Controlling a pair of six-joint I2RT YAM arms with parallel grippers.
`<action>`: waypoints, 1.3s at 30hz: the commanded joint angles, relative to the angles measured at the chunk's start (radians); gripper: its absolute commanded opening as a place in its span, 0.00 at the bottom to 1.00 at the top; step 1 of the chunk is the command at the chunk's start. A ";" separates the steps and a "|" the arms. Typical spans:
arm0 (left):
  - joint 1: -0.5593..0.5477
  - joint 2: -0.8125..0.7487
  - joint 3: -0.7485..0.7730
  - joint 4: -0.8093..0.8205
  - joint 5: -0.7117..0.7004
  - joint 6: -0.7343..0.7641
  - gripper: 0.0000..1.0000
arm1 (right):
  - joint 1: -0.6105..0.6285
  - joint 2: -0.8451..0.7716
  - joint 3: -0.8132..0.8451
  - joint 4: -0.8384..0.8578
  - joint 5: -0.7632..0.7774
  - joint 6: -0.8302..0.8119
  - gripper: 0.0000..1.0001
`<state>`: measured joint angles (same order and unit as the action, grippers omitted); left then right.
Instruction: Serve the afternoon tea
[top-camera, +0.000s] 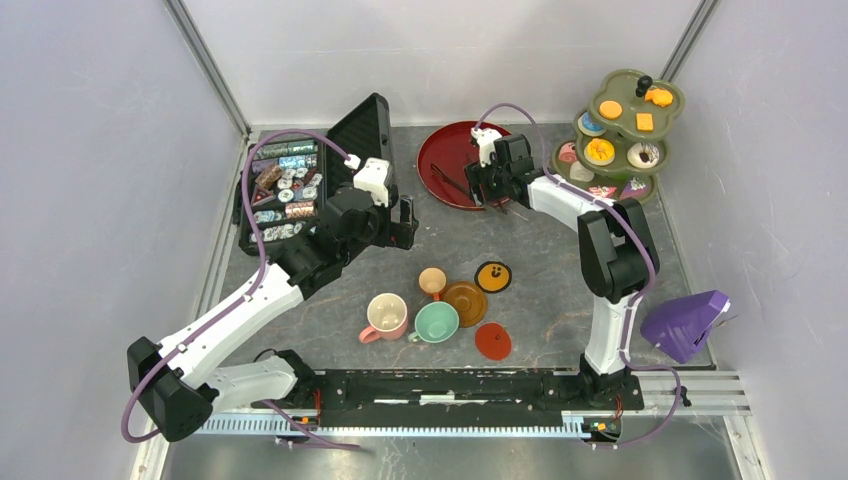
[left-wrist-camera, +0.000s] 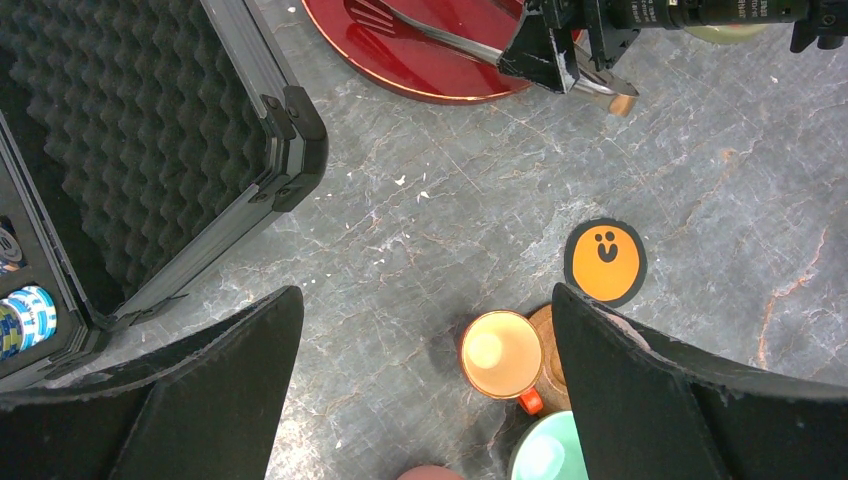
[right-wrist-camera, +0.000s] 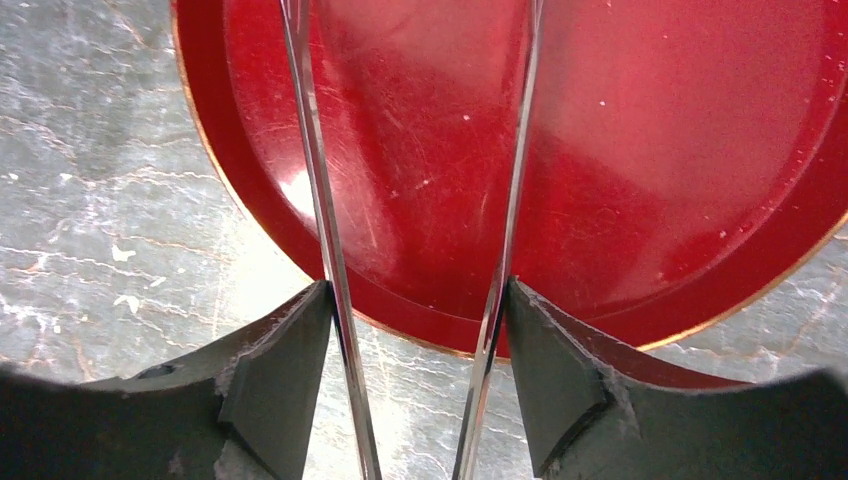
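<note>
Grip: my right claw (right-wrist-camera: 420, 290) pinches thin metal tongs (left-wrist-camera: 445, 35), both blades touching my pads (right-wrist-camera: 290, 360), over round red plate (right-wrist-camera: 650, 150) | target: small toy pastries (top-camera: 600, 150) sit on green tiered stand (top-camera: 628, 92), near, to my right | advice: squeeze evenly, keep blades centred, lift level before swinging to the stand.

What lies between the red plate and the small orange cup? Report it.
Nothing but bare grey table between the red plate and the small orange cup, clearest in the left wrist view; the smiley saucer sits to one side.
</note>
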<state>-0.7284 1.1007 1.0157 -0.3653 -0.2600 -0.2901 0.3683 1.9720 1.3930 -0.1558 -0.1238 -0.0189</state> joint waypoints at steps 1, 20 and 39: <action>0.004 -0.007 0.010 0.021 0.002 -0.038 1.00 | 0.001 -0.081 0.034 -0.034 0.085 -0.021 0.72; 0.004 -0.013 0.015 0.017 0.017 -0.043 1.00 | 0.354 -0.458 -0.426 -0.167 0.373 0.182 0.94; 0.004 -0.026 0.015 0.016 0.025 -0.046 1.00 | 0.427 -0.337 -0.553 -0.183 0.590 0.422 0.78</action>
<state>-0.7277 1.1004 1.0157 -0.3653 -0.2363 -0.2905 0.7948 1.6188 0.8757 -0.3031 0.3664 0.3706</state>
